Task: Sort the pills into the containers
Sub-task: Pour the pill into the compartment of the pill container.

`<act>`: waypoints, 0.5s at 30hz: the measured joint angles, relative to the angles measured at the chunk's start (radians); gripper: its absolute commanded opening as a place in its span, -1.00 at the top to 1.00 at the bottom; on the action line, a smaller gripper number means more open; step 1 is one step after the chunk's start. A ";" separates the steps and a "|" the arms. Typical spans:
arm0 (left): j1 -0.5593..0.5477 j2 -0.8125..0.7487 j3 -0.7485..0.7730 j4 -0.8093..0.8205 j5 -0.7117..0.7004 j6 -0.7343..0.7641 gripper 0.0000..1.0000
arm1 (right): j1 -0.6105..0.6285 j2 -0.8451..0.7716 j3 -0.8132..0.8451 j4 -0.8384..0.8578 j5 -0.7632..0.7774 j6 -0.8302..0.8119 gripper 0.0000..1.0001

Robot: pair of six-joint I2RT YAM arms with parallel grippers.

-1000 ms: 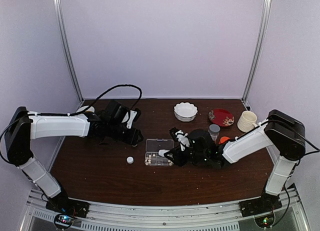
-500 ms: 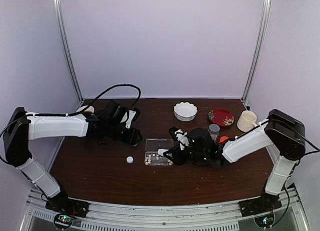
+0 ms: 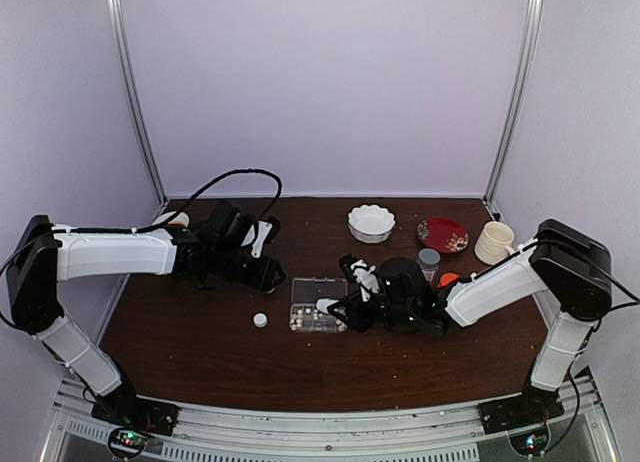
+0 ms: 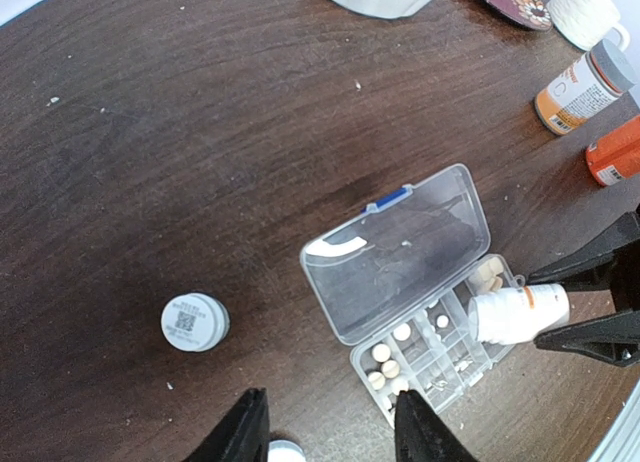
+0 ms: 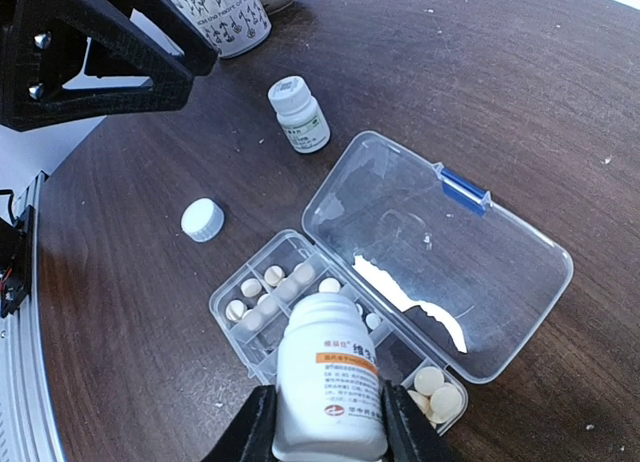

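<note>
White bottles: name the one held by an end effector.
The bottle gripped by the right end effector over the organizer box; the other bottle stands free.

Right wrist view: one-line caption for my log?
Right claw holds a white bottle over the open organizer box; pills in several compartments.

white bowl point(image 3: 371, 223), red plate point(image 3: 442, 234), cream mug point(image 3: 492, 243), loose cap point(image 3: 260, 320)

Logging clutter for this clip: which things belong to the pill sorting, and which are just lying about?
In use: box, pills, held white bottle, loose cap.
Lying about: bowl, red plate, mug, orange bottle, capped white bottle.
</note>
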 measured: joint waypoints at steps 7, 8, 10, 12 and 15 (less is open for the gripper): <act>0.000 -0.002 -0.002 0.000 0.000 0.000 0.07 | 0.000 0.000 -0.001 -0.003 0.000 0.000 0.97; 0.000 -0.002 -0.002 0.000 0.000 0.000 0.07 | 0.000 0.000 0.001 -0.014 0.000 0.000 0.96; 0.000 -0.002 -0.004 0.000 0.000 0.000 0.07 | 0.000 0.000 -0.001 -0.008 0.000 0.001 0.96; 0.000 -0.003 -0.005 0.000 0.000 0.000 0.07 | 0.000 0.000 -0.003 -0.003 0.001 0.002 0.97; 0.000 -0.003 -0.006 0.000 0.000 0.000 0.07 | 0.000 0.000 0.001 -0.023 0.002 0.000 0.95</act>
